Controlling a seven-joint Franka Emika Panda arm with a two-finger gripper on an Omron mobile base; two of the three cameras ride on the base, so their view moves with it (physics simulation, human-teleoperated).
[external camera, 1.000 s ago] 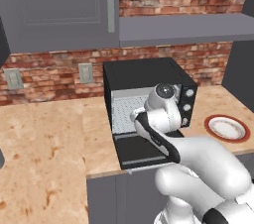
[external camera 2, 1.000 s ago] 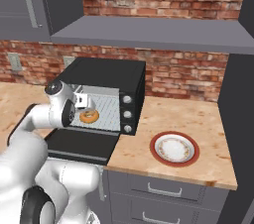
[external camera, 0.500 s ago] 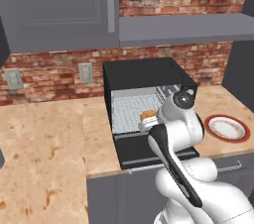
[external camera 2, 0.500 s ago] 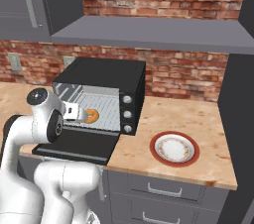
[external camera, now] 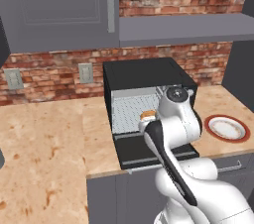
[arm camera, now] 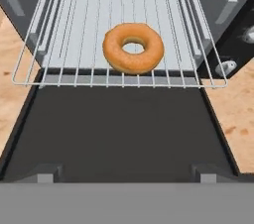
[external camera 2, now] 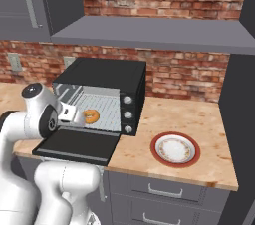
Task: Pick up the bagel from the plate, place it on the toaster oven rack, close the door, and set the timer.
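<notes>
A golden-brown bagel point(arm camera: 133, 48) lies flat near the front edge of the silver wire rack point(arm camera: 64, 44) inside the black toaster oven point(external camera 2: 104, 72). It also shows as the bagel point(external camera 2: 91, 116) and the bagel point(external camera: 148, 115) in the base views. The door point(arm camera: 119, 129) is folded down flat in front of the oven. My gripper point(arm camera: 126, 173) hovers over the door, drawn back from the bagel, open with nothing between its fingers. The hand point(external camera 2: 68, 114) sits in front of the bagel. The red-rimmed plate point(external camera 2: 175, 149) stands empty to the oven's right.
A column of round knobs point(external camera 2: 128, 114) runs down the oven's right front panel. A grey shelf point(external camera 2: 149, 35) hangs over the oven, and a dark tall panel point(external camera 2: 241, 119) bounds the counter at the right. Bare counter point(external camera: 44, 139) stretches left of the oven.
My hand has pulled back out of the oven mouth toward the door's front edge. The bagel stays on the rack, free of the fingers.
</notes>
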